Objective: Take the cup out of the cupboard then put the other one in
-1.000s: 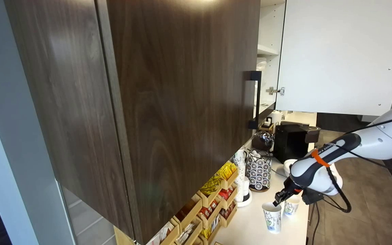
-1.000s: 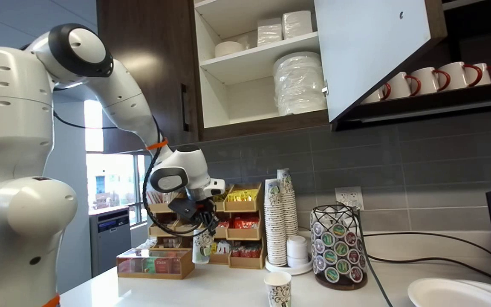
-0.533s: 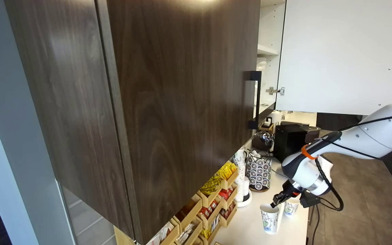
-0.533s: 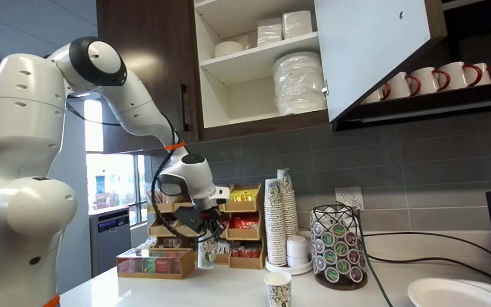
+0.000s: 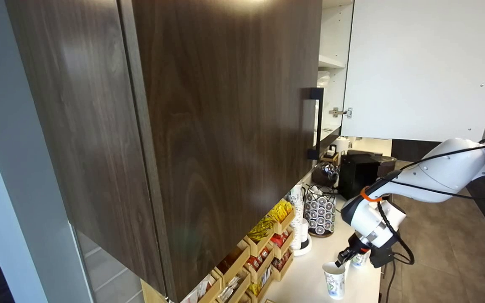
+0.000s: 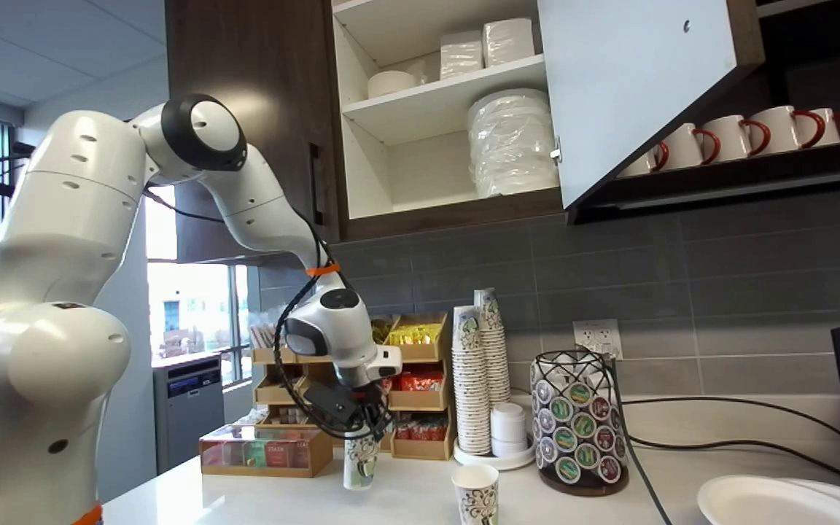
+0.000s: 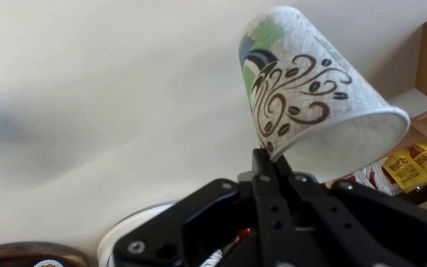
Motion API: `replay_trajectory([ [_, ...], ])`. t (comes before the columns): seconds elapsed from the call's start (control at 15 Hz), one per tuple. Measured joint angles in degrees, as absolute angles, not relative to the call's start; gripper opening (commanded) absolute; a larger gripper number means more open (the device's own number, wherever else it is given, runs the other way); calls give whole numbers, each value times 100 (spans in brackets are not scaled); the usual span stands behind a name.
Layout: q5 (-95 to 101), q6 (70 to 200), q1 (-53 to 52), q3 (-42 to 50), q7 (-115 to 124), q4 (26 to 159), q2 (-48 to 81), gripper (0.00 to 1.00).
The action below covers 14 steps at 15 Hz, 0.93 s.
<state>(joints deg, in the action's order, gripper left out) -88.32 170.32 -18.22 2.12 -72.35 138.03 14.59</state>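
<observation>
Wrist view: the gripper (image 7: 271,157) clenches one patterned cup (image 7: 298,85) by its rim, tilted over the counter (image 7: 124,141). A second cup (image 6: 477,499) stands there upright. Five mugs (image 6: 774,135) show only in an exterior view — as do two white packages (image 6: 509,41) inside the open cupboard (image 6: 431,175), shelved over a wrapped stack (image 6: 513,146).

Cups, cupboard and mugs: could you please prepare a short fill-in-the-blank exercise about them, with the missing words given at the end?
1. The gripper is shut on one cup; a free cup stands on the counter with its mouth facing ____.
2. On the cupboard, the door showing its white inner side stands ____.
3. The mugs have handles that are ____.
Missing words: up; open; red.
</observation>
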Motion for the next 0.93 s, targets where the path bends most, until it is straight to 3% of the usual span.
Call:
replay_trajectory([
  [0.27,-9397,17032,-1811,212,-7839,13498,1887,1],
  [0.33,-9494,17032,-1810,214,-7965,13440,1973,19],
  [0.4,-9578,17032,-1808,214,-8080,13386,2050,30],
  [0.93,-9851,17031,-1803,266,-8508,13226,2103,88],
])
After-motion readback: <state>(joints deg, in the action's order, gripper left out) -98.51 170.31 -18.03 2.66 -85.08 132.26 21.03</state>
